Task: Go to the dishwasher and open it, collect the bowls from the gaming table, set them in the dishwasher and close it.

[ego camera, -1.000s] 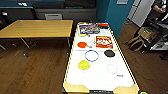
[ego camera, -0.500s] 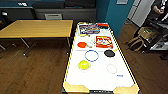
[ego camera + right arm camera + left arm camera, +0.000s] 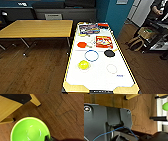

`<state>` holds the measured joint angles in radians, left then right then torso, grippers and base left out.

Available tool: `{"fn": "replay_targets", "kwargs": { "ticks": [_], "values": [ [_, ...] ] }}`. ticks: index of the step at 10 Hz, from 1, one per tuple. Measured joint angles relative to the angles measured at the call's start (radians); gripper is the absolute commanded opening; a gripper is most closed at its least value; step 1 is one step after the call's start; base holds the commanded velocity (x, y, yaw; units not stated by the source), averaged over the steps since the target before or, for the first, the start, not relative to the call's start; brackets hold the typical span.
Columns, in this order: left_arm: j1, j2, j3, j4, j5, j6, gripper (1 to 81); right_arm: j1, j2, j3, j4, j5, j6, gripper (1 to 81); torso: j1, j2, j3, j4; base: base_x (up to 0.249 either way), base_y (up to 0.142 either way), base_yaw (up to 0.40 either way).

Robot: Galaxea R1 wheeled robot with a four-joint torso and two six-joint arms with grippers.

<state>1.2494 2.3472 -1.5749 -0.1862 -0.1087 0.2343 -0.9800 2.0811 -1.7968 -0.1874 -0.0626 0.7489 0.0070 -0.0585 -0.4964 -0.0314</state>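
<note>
The gaming table (image 3: 100,80) has a glossy white top and a yellow rim and stretches away from me. On it lie a red bowl (image 3: 82,44), a yellow-green bowl (image 3: 84,65) and a black bowl (image 3: 109,53). In the right wrist view a bright green bowl (image 3: 30,130) hangs over the wood floor beside the table's yellow corner (image 3: 7,107). My right gripper (image 3: 48,138) is shut on its rim. A green edge (image 3: 165,106) shows in the left wrist view. The dishwasher is out of view.
A blue ring (image 3: 91,55), a white ring (image 3: 111,68) and two colourful boxes (image 3: 104,41) also lie on the table. A wooden table (image 3: 37,28) stands to the left. A person (image 3: 158,10) and a cart (image 3: 150,35) are at the far right.
The head view has shifted very slightly. Nothing on the table has moved.
</note>
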Motion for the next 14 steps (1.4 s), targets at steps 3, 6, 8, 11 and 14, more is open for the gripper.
{"fn": "replay_targets", "kwargs": {
  "ticks": [3,6,8,11,14],
  "values": [
    [-0.067,-0.110,0.121,-0.001,0.001,-0.001,81.1,-0.067,0.101,-0.003,-0.031,0.011,-0.009,1.0,0.000,0.000,0.000,0.000,0.000,0.000,0.000],
    [-0.166,-0.179,0.220,-0.002,0.005,-0.027,81.1,-0.132,0.177,-0.044,-0.077,0.021,-0.012,1.0,0.000,0.000,0.000,0.000,0.000,0.000,0.000],
    [-0.214,-0.183,0.238,-0.003,0.017,-0.057,81.1,-0.147,0.255,-0.066,-0.107,0.031,-0.014,1.0,0.000,0.000,0.000,0.000,0.000,0.000,0.000],
    [-0.299,-0.214,0.245,-0.005,0.025,-0.125,81.1,-0.182,0.341,-0.101,-0.156,0.036,-0.014,1.0,0.000,0.000,0.000,0.000,0.000,0.000,0.000],
    [-0.415,-0.243,0.291,-0.005,0.062,-0.183,81.1,-0.208,0.413,-0.144,-0.195,0.036,-0.016,1.0,0.000,0.000,0.000,0.000,0.000,0.000,0.000]
  ]
}}
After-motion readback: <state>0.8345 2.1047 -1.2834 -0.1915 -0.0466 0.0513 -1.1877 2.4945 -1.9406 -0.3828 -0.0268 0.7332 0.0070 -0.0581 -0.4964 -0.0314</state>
